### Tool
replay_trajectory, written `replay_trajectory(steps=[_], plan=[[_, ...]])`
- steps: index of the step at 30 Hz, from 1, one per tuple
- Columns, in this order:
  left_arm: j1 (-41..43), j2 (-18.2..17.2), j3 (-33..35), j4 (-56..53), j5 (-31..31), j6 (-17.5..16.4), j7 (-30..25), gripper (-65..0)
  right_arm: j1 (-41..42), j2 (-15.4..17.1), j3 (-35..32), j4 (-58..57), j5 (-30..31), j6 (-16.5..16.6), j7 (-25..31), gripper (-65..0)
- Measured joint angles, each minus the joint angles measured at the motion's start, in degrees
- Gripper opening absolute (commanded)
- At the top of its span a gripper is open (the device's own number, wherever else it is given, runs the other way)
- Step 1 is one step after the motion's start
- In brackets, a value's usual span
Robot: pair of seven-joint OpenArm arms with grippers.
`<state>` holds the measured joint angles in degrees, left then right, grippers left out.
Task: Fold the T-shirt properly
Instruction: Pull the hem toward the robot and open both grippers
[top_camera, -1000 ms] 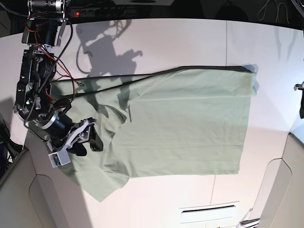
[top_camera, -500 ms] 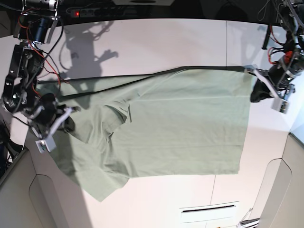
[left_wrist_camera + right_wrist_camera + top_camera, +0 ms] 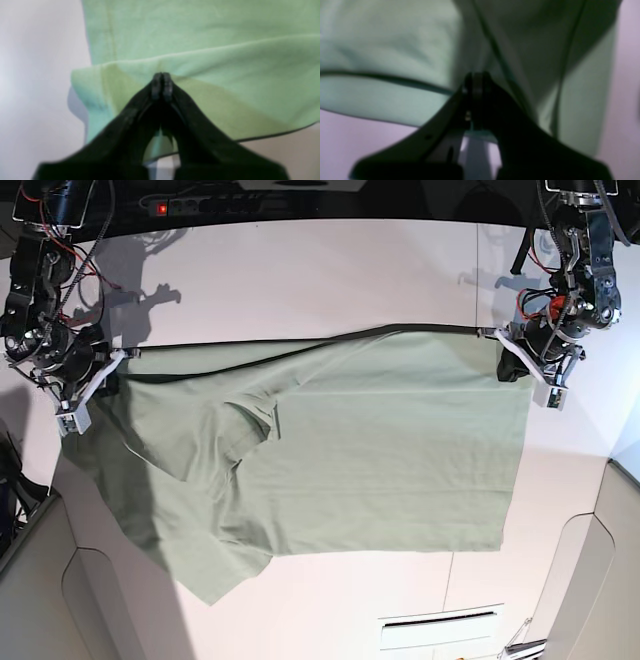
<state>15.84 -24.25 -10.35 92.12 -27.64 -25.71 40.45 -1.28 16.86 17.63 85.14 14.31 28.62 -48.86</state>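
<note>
Base view: the T-shirt (image 3: 380, 450) lies spread across the white counter (image 3: 300, 270), filling the middle of the frame, its dark-trimmed edge running along the top. A second ago only the arm at frame left was over the cloth, low on the left part of the shirt, and both tools stood open. Now both arms are at the top edge: the right tool (image 3: 100, 375) at the upper left corner of the garment, the left tool (image 3: 512, 360) at the upper right corner. The left wrist view shows the left tool's jaws pressed together on a raised ridge of green fabric; the right wrist view shows the right tool's jaws likewise pinched on cloth beside the dark trim. The edge between the two grips is drawn nearly straight. Judgement: both corners are secured, so the shirt is ready to be lifted or drawn over for a fold; the lower left portion remains rumpled.
</note>
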Motion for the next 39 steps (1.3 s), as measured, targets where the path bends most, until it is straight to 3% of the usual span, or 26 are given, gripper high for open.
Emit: replay_trajectory(steps=[5, 8, 11, 15, 22, 30, 37, 39], plan=[[0.31, -0.04, -0.17, 0.13, -2.25, 0.04, 2.84, -65.0, 0.0, 1.64, 0.11, -3.04, 2.75, 0.31, -0.9, -65.0], [2.84, -0.22, -0.46, 1.62, -3.52, 0.31, 2.8, -65.0, -2.16, 4.57, -0.02, -2.36, 7.3, 0.22, -4.48, -65.0], [6.19, -0.22, -0.52, 4.35, -3.54, 0.57, 3.3, -65.0, -5.99, 7.63, 0.0, -0.66, 10.73, 0.52, -4.39, -65.0], [11.52, -0.33, -0.48, 8.5, -2.84, 1.09, 5.22, -65.0, -10.29, 10.16, 0.07, 3.23, 10.12, 0.24, -6.69, -65.0], [20.57, -0.17, -0.46, 14.36, -2.89, 0.92, 5.16, -65.0, -18.53, 10.73, 3.5, 10.38, 9.64, 0.13, -10.23, -65.0], [23.19, -0.15, -1.42, 15.93, -2.4, 0.61, 5.64, -65.0, -21.75, 10.73, 6.45, 11.76, 11.26, 0.15, -11.06, -65.0], [21.44, 0.22, -10.67, 22.14, 0.59, 1.18, 7.61, -65.0, -19.08, 10.6, 6.58, 16.35, 13.25, 0.04, -12.63, -65.0], [20.61, -0.11, -13.81, 25.09, -0.09, 1.46, 6.99, -59.4, -17.07, 10.62, 6.58, 19.21, 13.94, -0.39, -12.28, -65.0]])
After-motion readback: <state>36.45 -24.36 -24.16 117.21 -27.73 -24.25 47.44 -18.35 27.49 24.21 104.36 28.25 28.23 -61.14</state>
